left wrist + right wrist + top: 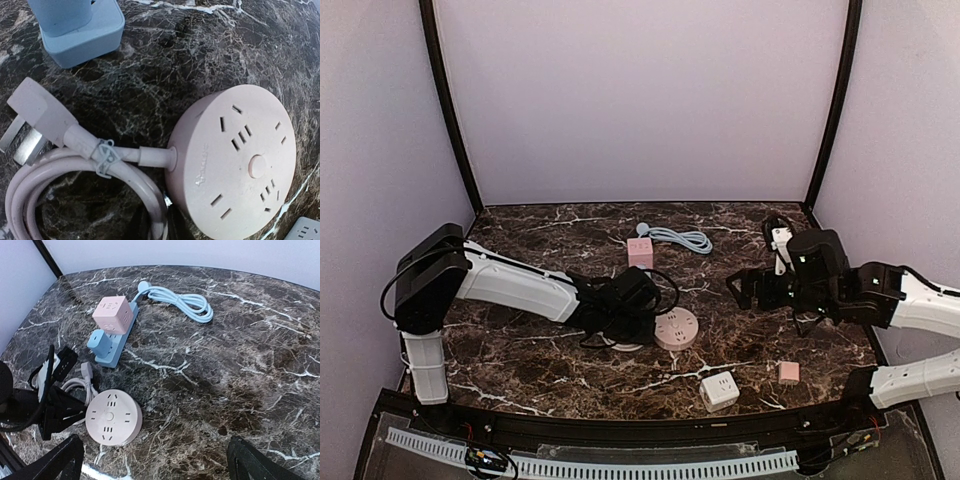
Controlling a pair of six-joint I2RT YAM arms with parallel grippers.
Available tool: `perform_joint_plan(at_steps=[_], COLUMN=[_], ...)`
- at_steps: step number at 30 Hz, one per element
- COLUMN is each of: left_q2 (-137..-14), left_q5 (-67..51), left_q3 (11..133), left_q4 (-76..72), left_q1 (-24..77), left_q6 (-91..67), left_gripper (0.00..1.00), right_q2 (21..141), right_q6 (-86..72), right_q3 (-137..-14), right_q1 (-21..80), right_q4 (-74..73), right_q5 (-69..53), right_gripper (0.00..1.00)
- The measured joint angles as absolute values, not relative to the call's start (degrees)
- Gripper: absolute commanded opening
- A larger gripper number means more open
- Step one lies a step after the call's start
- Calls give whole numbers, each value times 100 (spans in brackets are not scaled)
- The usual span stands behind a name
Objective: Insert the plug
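A round pink socket hub (676, 328) lies mid-table. In the left wrist view the hub (235, 160) fills the right side. Its pink cord (125, 172) is coiled and tied, and its pink plug (37, 112) lies on the table with its metal prongs showing. My left gripper (625, 300) sits over the coil just left of the hub. Its dark fingertips are opening round the cord at the bottom edge of the left wrist view. My right gripper (740, 287) is open and empty, up off the table to the right of the hub. Its fingertips (62, 455) frame bare marble.
A blue power strip (112, 342) carrying a pink cube adapter (114, 315) lies behind the hub, its blue cable (182, 300) coiled further back. A white cube socket (719, 390) and a small pink cube (788, 372) sit near the front edge. Black cables (665, 285) loop round the left wrist.
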State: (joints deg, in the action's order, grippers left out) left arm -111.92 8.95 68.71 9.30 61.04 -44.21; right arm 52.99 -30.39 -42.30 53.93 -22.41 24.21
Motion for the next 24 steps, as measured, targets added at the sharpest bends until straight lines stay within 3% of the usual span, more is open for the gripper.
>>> perform_joint_plan(at_steps=[6,10,15,24], left_q2=[-11190,-10906,-10180,-9351], left_q5=[974,1020,1186,1363], left_q3=[6724,6311,5666,4882], left_q4=[545,263,-43,-1194], left_q1=[6104,6106,6198,6737], left_q6=[-4300,-4001,-3306,-1717], left_gripper=[54,69,83,96], right_q2=[5586,5655,5634,5548], right_q6=[-3159,-3269,-3354,-3618], right_q3=[-4246,-4246,-4237,-4134], right_q1=[5395,5426,5513,5839], right_q4=[-2425,-2526,-2536,-2781], right_q5=[1706,1520,1413,1245], right_gripper=[99,99,99,99])
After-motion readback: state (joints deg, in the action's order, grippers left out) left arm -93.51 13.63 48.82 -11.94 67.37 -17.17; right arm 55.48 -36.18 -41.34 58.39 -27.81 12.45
